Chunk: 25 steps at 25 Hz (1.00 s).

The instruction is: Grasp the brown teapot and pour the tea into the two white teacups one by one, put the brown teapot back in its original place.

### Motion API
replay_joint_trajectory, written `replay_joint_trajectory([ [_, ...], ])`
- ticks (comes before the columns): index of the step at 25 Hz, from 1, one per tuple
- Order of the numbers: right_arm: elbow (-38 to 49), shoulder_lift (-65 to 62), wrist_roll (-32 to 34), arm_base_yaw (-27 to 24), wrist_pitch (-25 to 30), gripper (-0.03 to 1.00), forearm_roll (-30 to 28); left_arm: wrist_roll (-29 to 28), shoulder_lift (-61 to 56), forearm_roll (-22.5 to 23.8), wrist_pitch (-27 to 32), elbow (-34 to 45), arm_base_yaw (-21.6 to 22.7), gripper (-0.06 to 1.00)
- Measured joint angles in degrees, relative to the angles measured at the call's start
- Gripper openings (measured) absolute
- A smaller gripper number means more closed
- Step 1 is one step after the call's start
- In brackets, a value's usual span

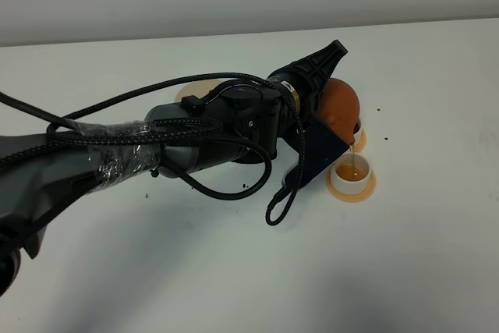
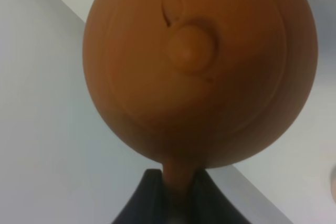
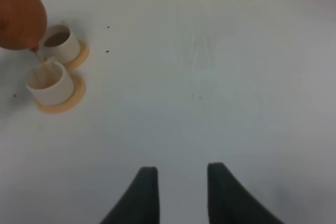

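L jaws grip brown teapot (image 1: 343, 103) handle, tea (image 1: 353, 171) pouring into front teacup (image 1: 352, 185).

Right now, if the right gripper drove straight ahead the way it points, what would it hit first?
Probably only bare table. The right gripper aims at open surface; the two white teacups and brown teapot sit well off that line, though depth is unclear.

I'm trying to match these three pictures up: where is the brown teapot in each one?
Exterior high: brown teapot right of centre, tilted, spout down.
Left wrist: it fills most of the picture, lid knob facing the camera.
Right wrist: only its round side shows, cut off at a corner.
Shared landmark: the white teacup under its spout, seen in exterior and right wrist views, not left wrist.
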Motion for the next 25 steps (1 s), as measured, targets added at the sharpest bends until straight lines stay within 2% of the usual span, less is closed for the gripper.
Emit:
replay_joint_trajectory([
  [5, 0.0, 0.0, 0.0, 0.0, 0.0, 0.24, 0.0, 0.0, 0.0, 0.28, -0.16, 0.0, 0.0, 0.12],
  [11, 0.0, 0.0, 0.0, 0.0, 0.0, 0.24, 0.0, 0.0, 0.0, 2.75, -0.18, 0.0, 0.0, 0.12],
  [25, 0.0, 0.0, 0.0, 0.0, 0.0, 0.24, 0.0, 1.47, 0.0, 2.96, -1.27, 0.0, 0.0, 0.12],
])
